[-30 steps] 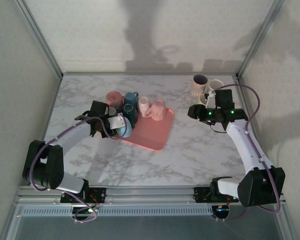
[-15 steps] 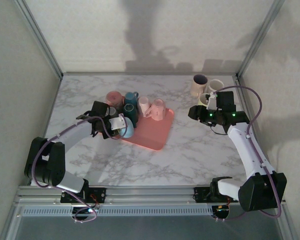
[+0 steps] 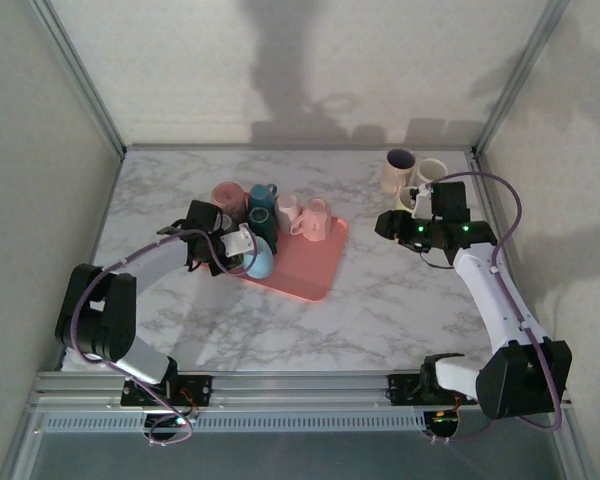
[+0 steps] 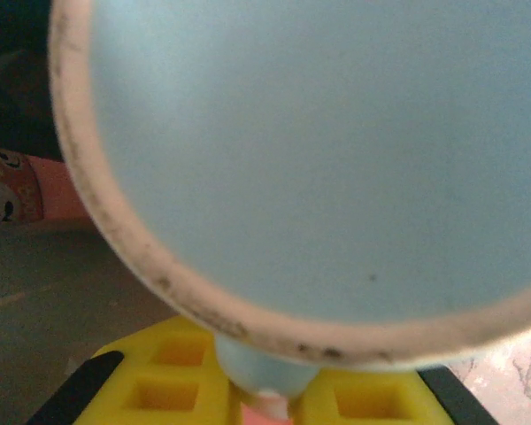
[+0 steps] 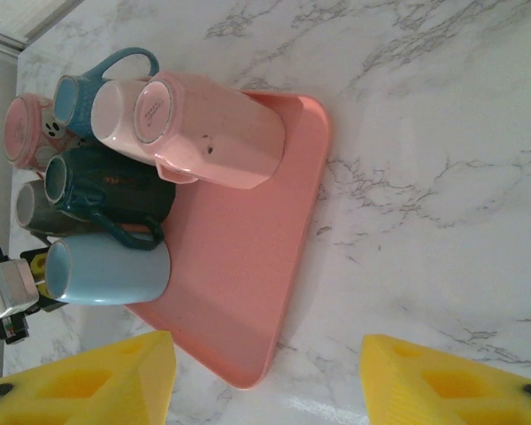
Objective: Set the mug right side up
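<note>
A light blue mug point(image 3: 261, 262) stands upside down at the left edge of the pink tray point(image 3: 310, 268). In the left wrist view its flat base point(image 4: 319, 150), ringed by a speckled beige rim, faces the camera. Its handle point(image 4: 261, 372) sits between the yellow fingers, and my left gripper point(image 4: 265, 405) is shut on it. The top view has my left gripper point(image 3: 237, 245) at the mug's left side. The right wrist view has the light blue mug point(image 5: 111, 270) standing upside down on the tray point(image 5: 239, 266). My right gripper point(image 5: 265, 372) hangs open above the marble, right of the tray, holding nothing.
Several other mugs crowd the tray's back left: a pink one point(image 5: 212, 133) upside down, a dark teal one point(image 5: 106, 190), a blue one point(image 5: 80, 88), a grey one point(image 5: 31, 208) and a pink patterned one point(image 5: 26, 128). Two cream mugs point(image 3: 398, 168) stand at the back right corner.
My left gripper has closed on the light blue mug's handle, and the mug has shifted slightly toward the tray. The right arm has hardly moved.
</note>
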Motion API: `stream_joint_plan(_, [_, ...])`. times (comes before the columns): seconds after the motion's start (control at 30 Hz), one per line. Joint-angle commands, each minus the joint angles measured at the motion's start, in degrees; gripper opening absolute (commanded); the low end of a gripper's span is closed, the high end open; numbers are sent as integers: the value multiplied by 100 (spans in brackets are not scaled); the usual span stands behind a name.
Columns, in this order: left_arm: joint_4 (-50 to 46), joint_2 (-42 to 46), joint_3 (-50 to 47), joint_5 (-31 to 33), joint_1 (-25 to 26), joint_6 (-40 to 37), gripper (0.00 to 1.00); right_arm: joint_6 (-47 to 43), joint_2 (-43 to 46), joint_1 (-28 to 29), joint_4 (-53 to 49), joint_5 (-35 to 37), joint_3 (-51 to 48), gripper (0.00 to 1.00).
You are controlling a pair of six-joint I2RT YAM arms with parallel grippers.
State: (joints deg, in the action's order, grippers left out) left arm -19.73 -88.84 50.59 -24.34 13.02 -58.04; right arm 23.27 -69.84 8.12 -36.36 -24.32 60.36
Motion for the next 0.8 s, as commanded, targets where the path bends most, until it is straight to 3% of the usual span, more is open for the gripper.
stream_joint_plan(0.0, [-252, 19, -5, -307, -17, 172, 6, -67, -96, 8, 6, -145, 105, 57])
stream_joint_plan(0.1, [-289, 140, 21, -414, -10, 394, 0, -86, -143, 6, 9, -171, 134, 57])
stream_joint_plan(0.33, [-55, 870, -142, -913, 4, 1199, 0, -266, -171, 12, -39, -277, 95, 57])
stream_joint_plan(0.5, [-202, 1565, -88, -1361, -1, 1692, 0, -627, -81, -2, 107, -836, 17, 57])
stream_joint_plan(0.6, [-123, 1867, 45, -1706, 5, 2408, 0, -702, -11, -23, 385, -1418, -88, 58])
stream_joint_plan(0.77, [769, 2273, 203, -2081, 10, 4498, 0, -787, 94, -32, 765, -2434, -154, 59])
